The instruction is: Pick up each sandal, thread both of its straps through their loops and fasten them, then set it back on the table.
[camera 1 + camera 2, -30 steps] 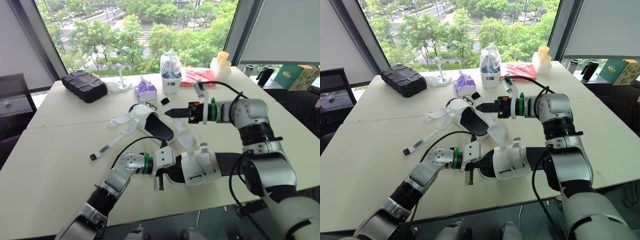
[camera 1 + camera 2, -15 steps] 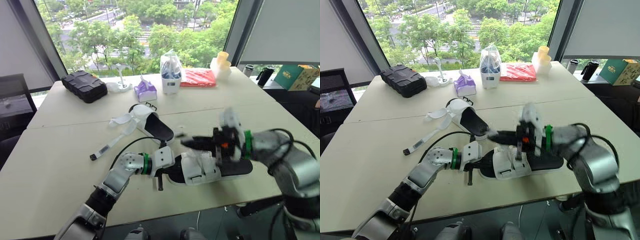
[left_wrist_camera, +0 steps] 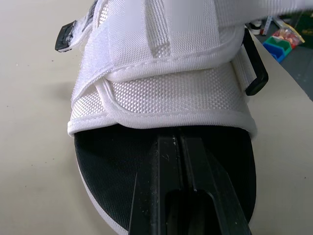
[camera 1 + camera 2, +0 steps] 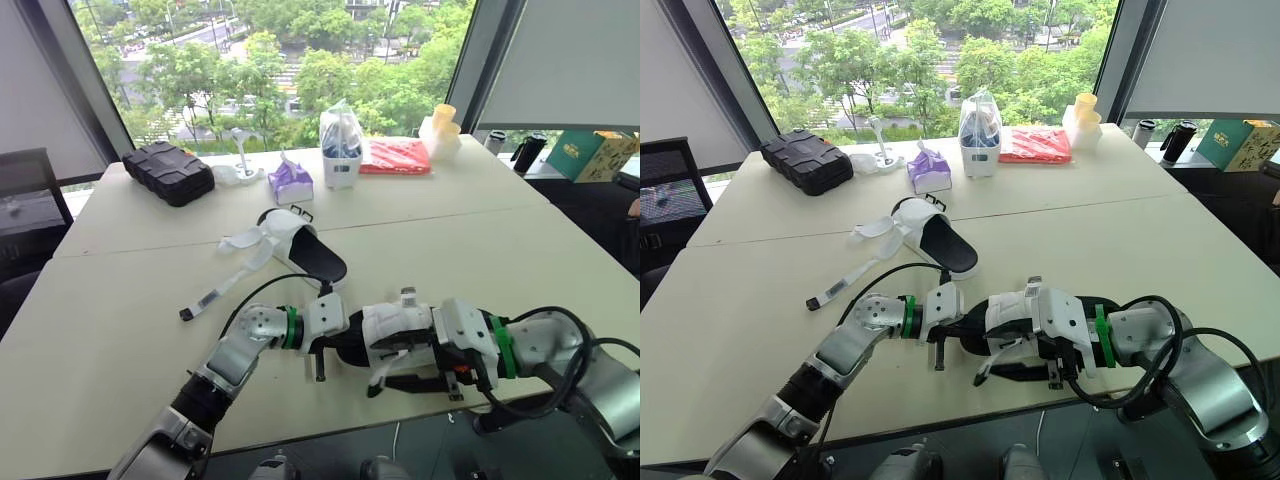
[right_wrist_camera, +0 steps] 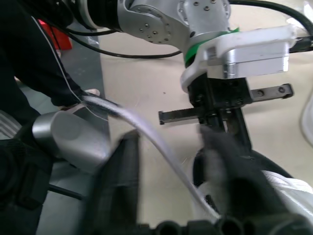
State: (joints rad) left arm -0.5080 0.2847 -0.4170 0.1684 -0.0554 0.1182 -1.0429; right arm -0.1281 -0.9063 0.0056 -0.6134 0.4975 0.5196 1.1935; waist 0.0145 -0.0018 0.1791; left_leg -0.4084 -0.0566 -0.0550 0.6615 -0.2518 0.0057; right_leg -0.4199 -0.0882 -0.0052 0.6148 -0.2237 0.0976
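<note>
The near sandal (image 4: pixel 400 328), with white straps on a black sole, lies at the table's front edge. My left gripper (image 4: pixel 338 346) is shut and rests on top of its sole; in the left wrist view the gripper (image 3: pixel 182 161) is resting on the black sole (image 3: pixel 112 166). My right gripper (image 4: pixel 395 381) lies low along the sandal's near side and is open. A loose white strap (image 5: pixel 146 132) runs between its fingers and hangs off the sandal (image 4: pixel 383 366). The second sandal (image 4: pixel 300 245) lies farther back, its straps undone and one long strap (image 4: pixel 215 295) trailing to the left.
Along the back of the table (image 4: pixel 120 300) stand a black case (image 4: pixel 168 170), a purple object (image 4: pixel 291 182), a white container holding a bag (image 4: pixel 341 140), a red packet (image 4: pixel 398 155) and yellow cups (image 4: pixel 443 128). A green box (image 4: pixel 590 152) sits at the far right.
My right arm has swung from above the far sandal down to the near sandal's front side, and its fingers have opened. The left gripper has stayed shut and in place.
</note>
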